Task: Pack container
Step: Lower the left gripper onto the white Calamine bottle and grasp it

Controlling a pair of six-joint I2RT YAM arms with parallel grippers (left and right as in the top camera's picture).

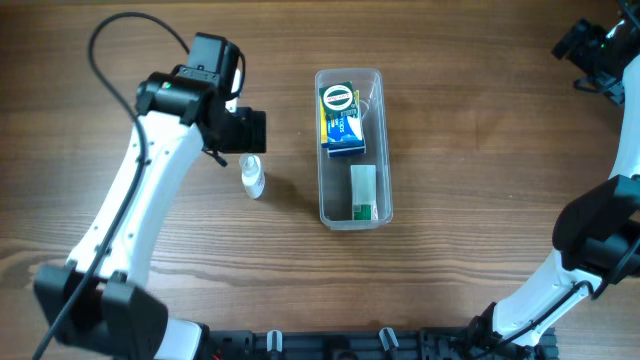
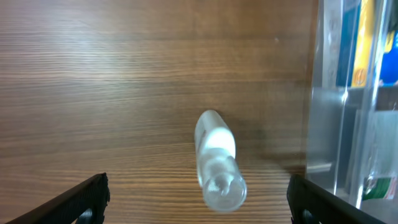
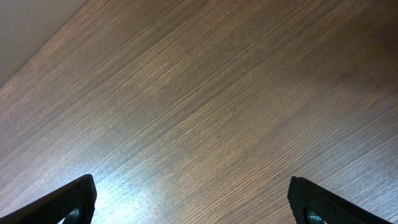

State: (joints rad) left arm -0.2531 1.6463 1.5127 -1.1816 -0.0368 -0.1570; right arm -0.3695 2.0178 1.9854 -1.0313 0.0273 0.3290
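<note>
The clear plastic container (image 1: 385, 150) lies lengthwise at the table's middle. It holds a blue and yellow box (image 1: 341, 122) at its far end and a small white and green box (image 1: 364, 192) at its near end. Its wall also shows in the left wrist view (image 2: 326, 124). A small clear bottle (image 1: 253, 176) stands on the table left of the container; it also shows in the left wrist view (image 2: 216, 158). My left gripper (image 1: 243, 132) is open and hovers just above the bottle (image 2: 199, 202), not touching it. My right gripper (image 3: 193, 202) is open and empty over bare wood at the far right.
The wooden table (image 1: 470, 130) has bare surface on both sides of the container. The right arm's base (image 1: 590, 240) stands at the near edge. A pale table edge or wall shows in the right wrist view (image 3: 31, 25).
</note>
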